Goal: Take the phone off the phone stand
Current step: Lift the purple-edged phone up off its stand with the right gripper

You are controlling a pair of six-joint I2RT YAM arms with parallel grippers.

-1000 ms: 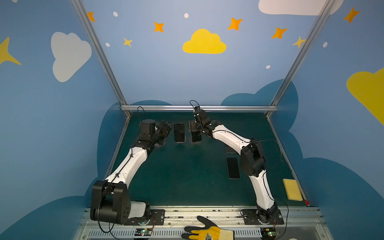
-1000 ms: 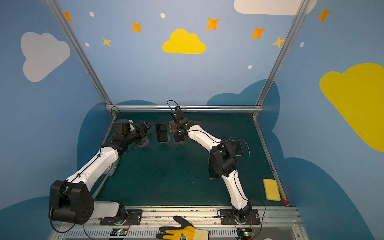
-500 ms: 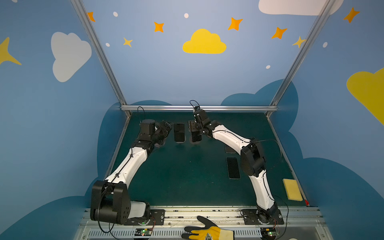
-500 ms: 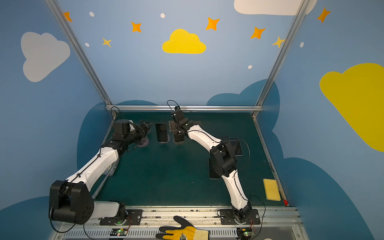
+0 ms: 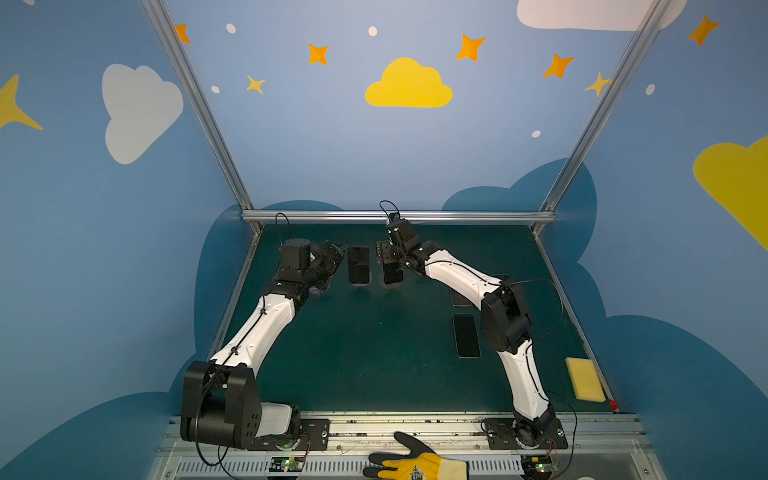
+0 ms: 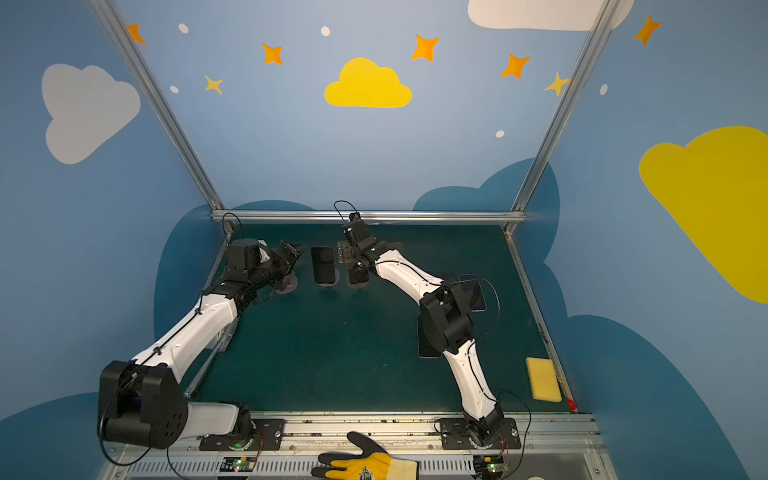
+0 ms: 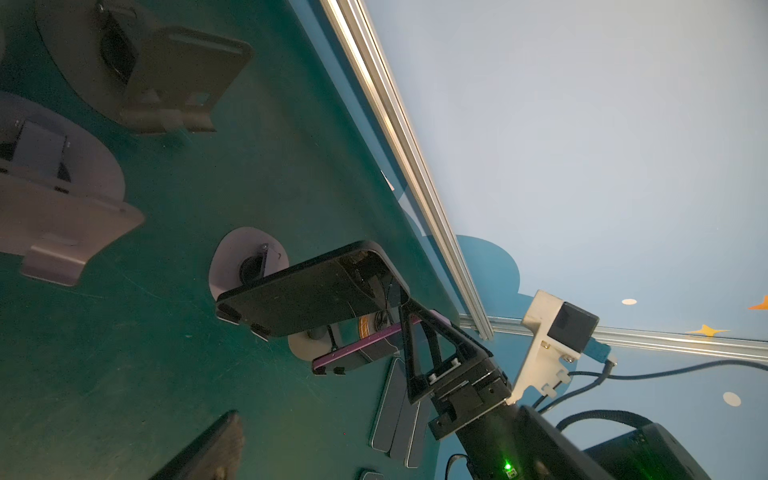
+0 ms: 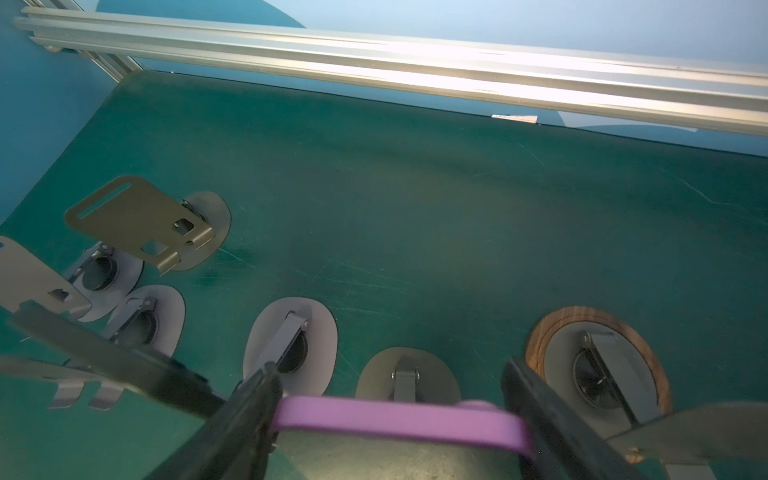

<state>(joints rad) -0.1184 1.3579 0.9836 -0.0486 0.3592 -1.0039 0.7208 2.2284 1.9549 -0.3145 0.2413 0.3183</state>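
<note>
At the back of the table (image 5: 374, 365), a purple-edged phone (image 8: 395, 419) leans on its phone stand (image 7: 301, 347); the right gripper (image 8: 390, 368) straddles its sides, presumably to lift it, grip unclear; the left gripper (image 5: 334, 251) hangs spread, empty

Back row's cramped tbh. The black phone (image 5: 358, 266) and the purple-edged phone (image 7: 361, 345) stand just beside each other. The right gripper (image 8: 388, 374), clamped on the purple one, has a finger (image 8: 249, 415) filling that slot. The left gripper (image 5: 334, 252), jaws wide, sits just left of the black phone, so that side's blocked too. More phone stands (image 8: 141, 216) with tilted plates crowd the left back corner.

Clear room: the strip of mat (image 8: 415, 187) between the stands and the back rail (image 5: 399, 216), plus the wide middle between the arms. On the right, a flat phone (image 5: 466, 336) lies by the right arm's elbow, and a yellow sponge (image 5: 584, 379) sits near the edge.
</note>
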